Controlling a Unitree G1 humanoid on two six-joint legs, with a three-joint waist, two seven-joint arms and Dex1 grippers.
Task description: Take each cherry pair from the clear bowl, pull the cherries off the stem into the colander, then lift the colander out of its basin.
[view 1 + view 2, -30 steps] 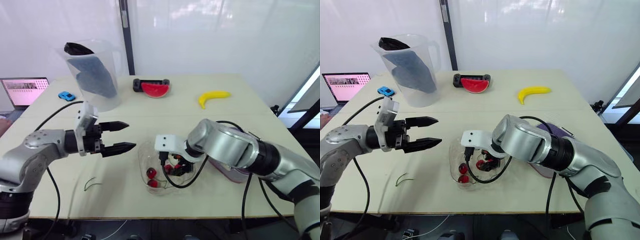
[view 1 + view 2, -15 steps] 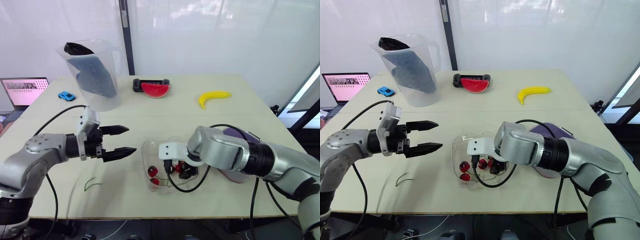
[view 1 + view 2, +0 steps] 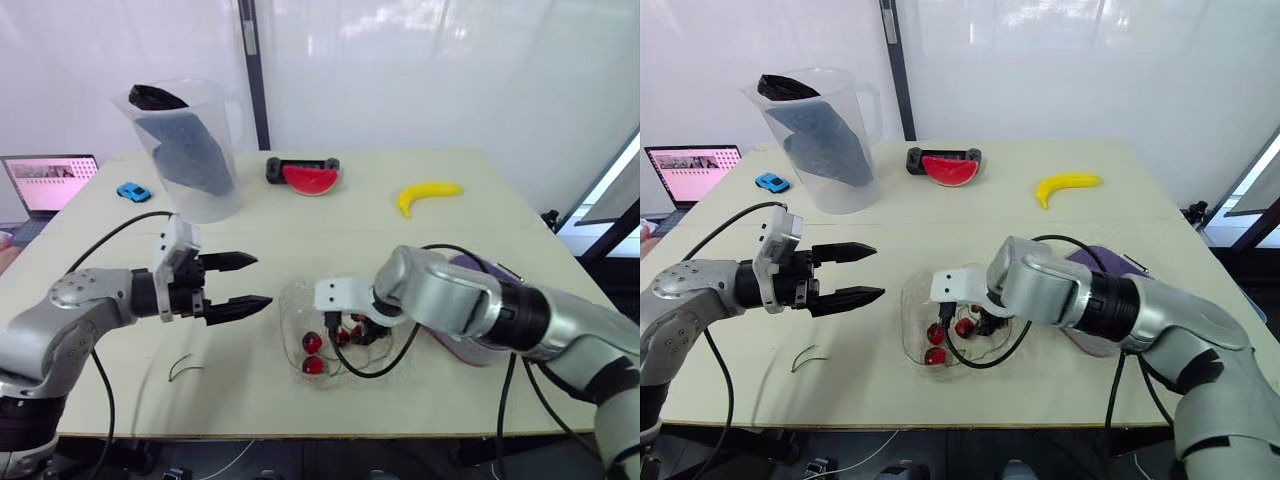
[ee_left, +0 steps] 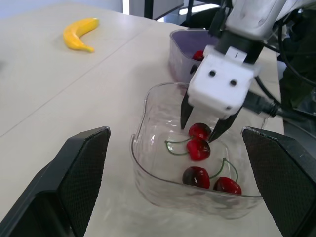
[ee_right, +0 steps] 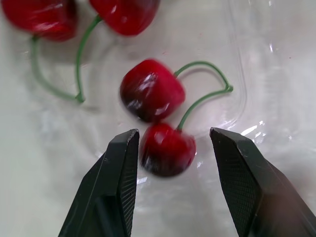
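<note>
- To do this grab well, I'd close the right claw (image 5: 173, 138) slowly and low on the near cherry of the cherry pair (image 5: 167, 150), so it doesn't squirt away on the slick plastic.
- That claw is partly open inside the clear bowl (image 4: 138, 155), straddling the cherry and gripping nothing.
- The left claw (image 3: 262, 280) hovers just beside the bowl, open and empty.
- The purple colander (image 4: 178, 52) sits on the bench (image 3: 350, 200) just past the bowl.

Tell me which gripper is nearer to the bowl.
Right. The right gripper is down inside the bowl, open around a cherry. The left gripper hovers open beside the bowl, apart from it.
</note>
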